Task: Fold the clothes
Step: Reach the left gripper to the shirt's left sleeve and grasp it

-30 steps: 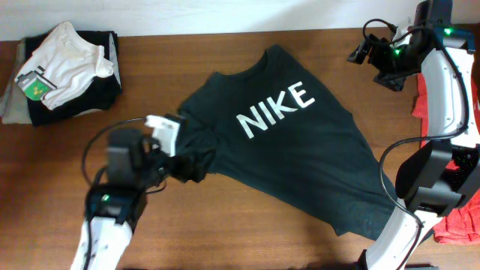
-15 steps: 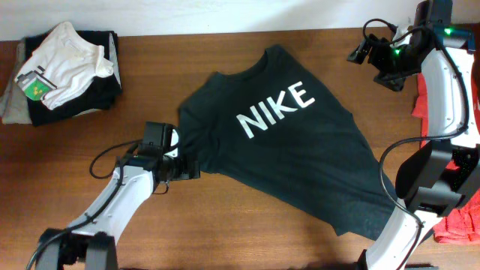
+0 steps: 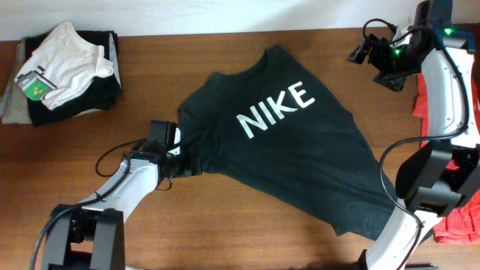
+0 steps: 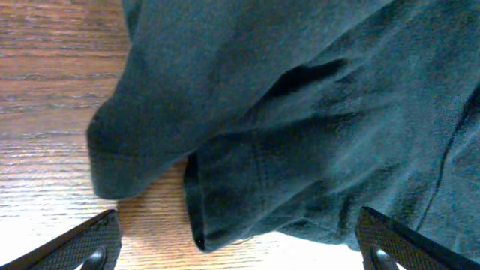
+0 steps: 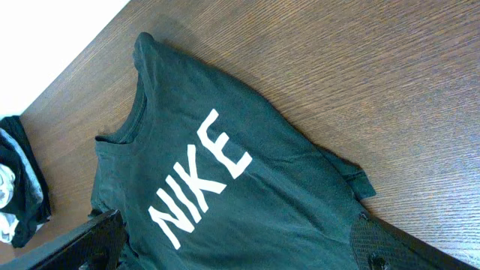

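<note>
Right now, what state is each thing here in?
Black T-shirt, spread out, logo up, unfolded, one sleeve bunched.
Left hand, open, at the bunched sleeve.
Right hand, open, above the table, holding nothing.
Clothes pile, folded, stacked.
Red cloth, crumpled, partly hidden.

brown wooden table (image 3: 247,232), pale wall (image 3: 187,15)

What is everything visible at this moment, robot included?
T-shirt: one, black with white NIKE lettering, spread over the table's middle, one sleeve bunched.
Clothes pile: one stack, white on black and grey, far left corner.
Red garments: count unclear, red, right edge, partly hidden by the right arm.
Table: one, brown wood.
Left fingers: two, black, open, at the bunched sleeve.
Right fingers: two, black, open, above the far right corner.
</note>
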Robot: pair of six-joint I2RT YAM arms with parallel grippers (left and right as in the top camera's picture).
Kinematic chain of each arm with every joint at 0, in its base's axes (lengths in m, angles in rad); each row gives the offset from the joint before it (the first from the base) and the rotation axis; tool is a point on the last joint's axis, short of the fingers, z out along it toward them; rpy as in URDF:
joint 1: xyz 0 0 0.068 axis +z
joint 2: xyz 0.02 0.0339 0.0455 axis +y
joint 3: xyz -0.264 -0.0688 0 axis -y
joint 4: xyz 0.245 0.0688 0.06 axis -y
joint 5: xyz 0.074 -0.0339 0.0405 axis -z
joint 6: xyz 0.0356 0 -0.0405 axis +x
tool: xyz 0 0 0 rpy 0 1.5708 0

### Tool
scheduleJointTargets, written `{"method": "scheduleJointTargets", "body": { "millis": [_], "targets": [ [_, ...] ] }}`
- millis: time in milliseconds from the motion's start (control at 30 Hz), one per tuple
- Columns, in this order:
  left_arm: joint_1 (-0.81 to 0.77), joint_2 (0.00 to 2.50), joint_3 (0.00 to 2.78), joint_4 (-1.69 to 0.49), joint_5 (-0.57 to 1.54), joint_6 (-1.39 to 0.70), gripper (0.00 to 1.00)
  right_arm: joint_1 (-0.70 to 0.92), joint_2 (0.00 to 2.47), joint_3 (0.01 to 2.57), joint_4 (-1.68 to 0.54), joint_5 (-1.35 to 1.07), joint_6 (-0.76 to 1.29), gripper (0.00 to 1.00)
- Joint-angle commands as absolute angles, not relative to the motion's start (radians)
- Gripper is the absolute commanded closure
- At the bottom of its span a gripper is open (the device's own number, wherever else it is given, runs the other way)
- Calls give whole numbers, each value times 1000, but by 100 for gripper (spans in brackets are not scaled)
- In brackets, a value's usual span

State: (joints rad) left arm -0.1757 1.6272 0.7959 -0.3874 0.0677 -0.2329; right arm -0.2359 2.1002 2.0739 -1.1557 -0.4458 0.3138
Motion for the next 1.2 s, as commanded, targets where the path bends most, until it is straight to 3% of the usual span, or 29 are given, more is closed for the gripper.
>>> {"method": "scheduleJointTargets", "body": {
  "millis": [0, 233, 367, 633, 967, 1100, 1167],
  "targets": [
    [-177, 1644, 807, -386, 117, -246, 1, -237, 2090, 2080, -1156, -447, 316, 1],
    [-181, 1644, 807, -405, -1, -250, 1, -237, 2090, 2080, -1156, -447, 316, 1],
    [-258, 1644, 807, -400, -63, -250, 2, -237, 2090, 2080, -1156, -447, 316, 1],
    [-343, 1676, 807, -394, -158, -262, 17, -237, 2090, 2080, -1156, -447, 316, 1],
    [-337, 1689, 817, -397, -207, -262, 56, -237, 2090, 2080, -1156, -447, 316, 1],
    [-337, 1689, 817, -397, -207, -262, 64, -237, 2090, 2080, -1156, -447, 316, 1],
    [-337, 1689, 817, -397, -207, -262, 63, -237, 2090, 2080, -1156, -447, 316, 1]
  ]
}}
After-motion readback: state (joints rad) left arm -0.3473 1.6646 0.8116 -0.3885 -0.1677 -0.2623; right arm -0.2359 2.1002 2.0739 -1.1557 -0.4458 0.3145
